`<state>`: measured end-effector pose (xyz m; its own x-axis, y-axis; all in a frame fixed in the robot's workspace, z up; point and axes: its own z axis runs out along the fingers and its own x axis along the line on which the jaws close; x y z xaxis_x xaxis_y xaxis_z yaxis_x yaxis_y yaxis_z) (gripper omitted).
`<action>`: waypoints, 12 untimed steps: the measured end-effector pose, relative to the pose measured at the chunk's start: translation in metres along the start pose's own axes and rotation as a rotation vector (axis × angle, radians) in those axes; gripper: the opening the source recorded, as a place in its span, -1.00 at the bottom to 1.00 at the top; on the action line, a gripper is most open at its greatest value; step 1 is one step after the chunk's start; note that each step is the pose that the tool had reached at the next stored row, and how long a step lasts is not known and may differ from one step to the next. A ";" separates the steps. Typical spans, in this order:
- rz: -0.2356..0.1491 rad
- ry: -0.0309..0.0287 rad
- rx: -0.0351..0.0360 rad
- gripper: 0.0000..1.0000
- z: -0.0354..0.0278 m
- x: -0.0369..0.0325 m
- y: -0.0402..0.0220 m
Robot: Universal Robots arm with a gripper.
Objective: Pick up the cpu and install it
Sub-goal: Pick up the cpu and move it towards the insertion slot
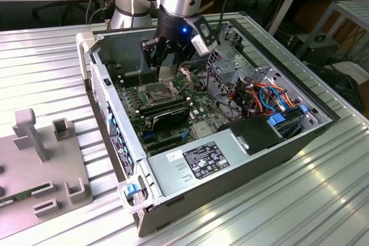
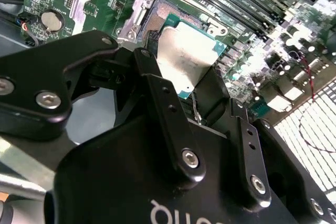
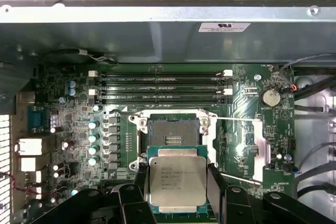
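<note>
— What's the gripper [image 1: 166, 68] got?
— Its 2 fingers [image 3: 214, 184] pinch the cpu [image 3: 177, 179] by opposite edges; the metal top shows in both wrist views.
— Where is it?
— Just beside the open socket [image 3: 172, 136], not in it. It's probably above the motherboard [image 3: 241, 129]; height is hard to judge.
— Further out?
— Memory slots [image 3: 160, 85] past the socket, all inside the case [image 1: 230, 171] on the table [image 1: 46, 56].

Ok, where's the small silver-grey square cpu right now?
In the first wrist view, the silver cpu is held in the black gripper, beside the open dark socket.
</note>
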<state>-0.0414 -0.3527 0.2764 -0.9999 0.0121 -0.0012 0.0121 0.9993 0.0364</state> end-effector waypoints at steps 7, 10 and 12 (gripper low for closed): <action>0.000 0.0001 0.0003 0.07 0.0095 0.0000 0.0000; 0.000 -0.0002 -0.0002 0.07 0.0098 0.0001 0.0009; 0.000 0.0000 0.0001 0.07 0.0102 0.0000 0.0033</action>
<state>-0.0413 -0.3490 0.2663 -0.9999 0.0122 -0.0012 0.0122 0.9993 0.0363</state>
